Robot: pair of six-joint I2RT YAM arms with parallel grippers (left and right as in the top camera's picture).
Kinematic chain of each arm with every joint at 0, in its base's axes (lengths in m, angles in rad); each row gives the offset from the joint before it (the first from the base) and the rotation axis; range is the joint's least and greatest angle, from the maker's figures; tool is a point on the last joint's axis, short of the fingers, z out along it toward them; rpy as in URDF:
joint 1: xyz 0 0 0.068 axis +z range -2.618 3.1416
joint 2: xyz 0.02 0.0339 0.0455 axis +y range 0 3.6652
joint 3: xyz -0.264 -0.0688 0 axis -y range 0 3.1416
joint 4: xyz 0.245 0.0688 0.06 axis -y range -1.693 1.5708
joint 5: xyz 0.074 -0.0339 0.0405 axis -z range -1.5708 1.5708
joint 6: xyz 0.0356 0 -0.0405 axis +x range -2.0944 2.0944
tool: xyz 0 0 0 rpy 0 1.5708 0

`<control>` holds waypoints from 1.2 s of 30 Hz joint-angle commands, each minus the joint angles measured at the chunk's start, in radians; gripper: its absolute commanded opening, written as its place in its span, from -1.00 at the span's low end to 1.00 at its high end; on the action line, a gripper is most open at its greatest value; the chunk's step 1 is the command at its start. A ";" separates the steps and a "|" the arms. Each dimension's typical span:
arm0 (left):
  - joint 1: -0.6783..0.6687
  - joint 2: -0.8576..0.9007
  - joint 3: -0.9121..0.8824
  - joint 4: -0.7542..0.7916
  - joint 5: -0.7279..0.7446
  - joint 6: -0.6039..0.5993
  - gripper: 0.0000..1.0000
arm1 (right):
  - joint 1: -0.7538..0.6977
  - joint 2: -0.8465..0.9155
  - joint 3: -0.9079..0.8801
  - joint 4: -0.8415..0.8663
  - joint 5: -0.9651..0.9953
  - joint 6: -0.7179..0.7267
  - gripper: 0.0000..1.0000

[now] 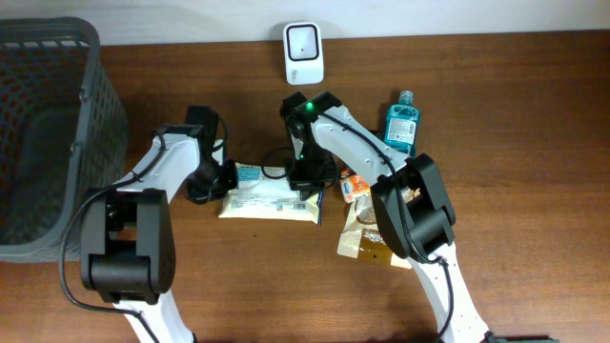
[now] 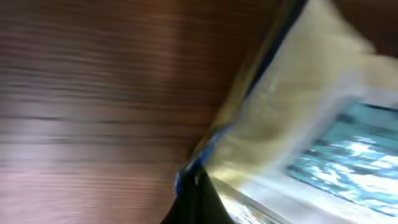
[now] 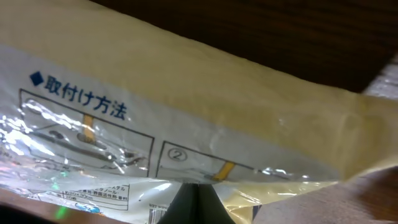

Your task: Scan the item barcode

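Our right tool [image 1: 307, 176] is clenched on the right end of the pouch [image 1: 267, 195]; in the right wrist view the printed film lies directly over the fingertips. Our left tool [image 1: 212, 181] is clenched too, and we judge it pinches the pouch's left corner, though that wrist view is blurred. The pouch lies low over the table [image 1: 515, 191], in the middle. Its long axis runs left to right, spanning the gap between the two tools. The scanner [image 1: 303, 52] stands at the far edge, beyond the pouch and nearer the right tool. Both arms reach forward and fold inward, wrists bent down toward the pouch.
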 commanded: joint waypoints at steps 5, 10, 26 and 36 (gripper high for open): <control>0.071 -0.010 0.129 -0.128 -0.109 -0.018 -1.00 | -0.066 0.012 0.143 -0.060 0.139 0.003 -0.92; 0.071 -0.083 0.233 -0.215 -0.067 -0.018 -1.00 | -0.117 0.012 0.371 -0.212 0.139 -0.068 -0.15; 0.071 -0.104 0.232 -0.223 -0.043 -0.026 0.98 | -0.107 0.013 0.174 -0.042 -0.060 -0.331 0.97; 0.071 -0.103 0.159 -0.248 -0.046 -0.026 0.99 | -0.076 0.013 0.072 0.074 -0.010 -0.330 0.97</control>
